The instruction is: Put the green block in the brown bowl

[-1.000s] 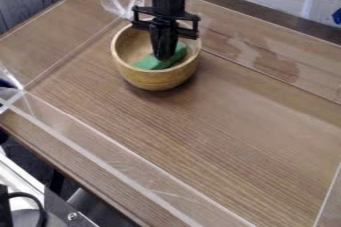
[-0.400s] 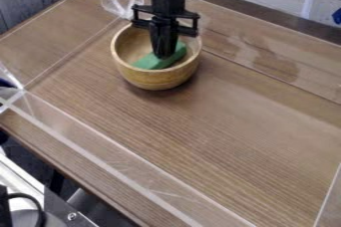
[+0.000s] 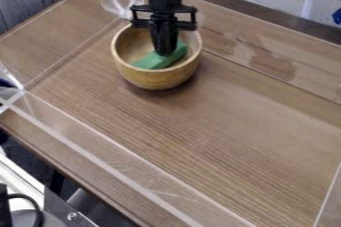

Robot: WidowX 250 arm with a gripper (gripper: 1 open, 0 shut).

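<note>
**Camera view.** A round bowl (image 3: pixel 158 80) of pale brown wood, thick-walled and smooth-rimmed, is seen on the bench (image 3: pixel 200 136), toward eleven o'clock of the picture. The bench is faced in darker wood grain with a slight sheen and is bordered by a clear panel (image 3: pixel 54 121) along its seven o'clock edge.

The block (image 3: pixel 147 62), a matte bright-green bar with flat faces, is found inside the bowl, low against the floor. Most of its visible length is spread toward eight o'clock from the claw (image 3: pixel 166 50). Whether it rests fully on the bowl's floor cannot be told.

The black claw is pointed steeply down into the bowl from twelve o'clock. Its fingers are drawn together into one dark column, with the tips down on the block's upper side. The block is therefore judged to be beneath them.

The block is judged light, stiff and not fragile. Its plain faces may be somewhat slick, so it is best gripped across the narrow width near mid-length. A short drop onto the wood should do no harm. The bowl is judged heavy enough to stay put.
</note>
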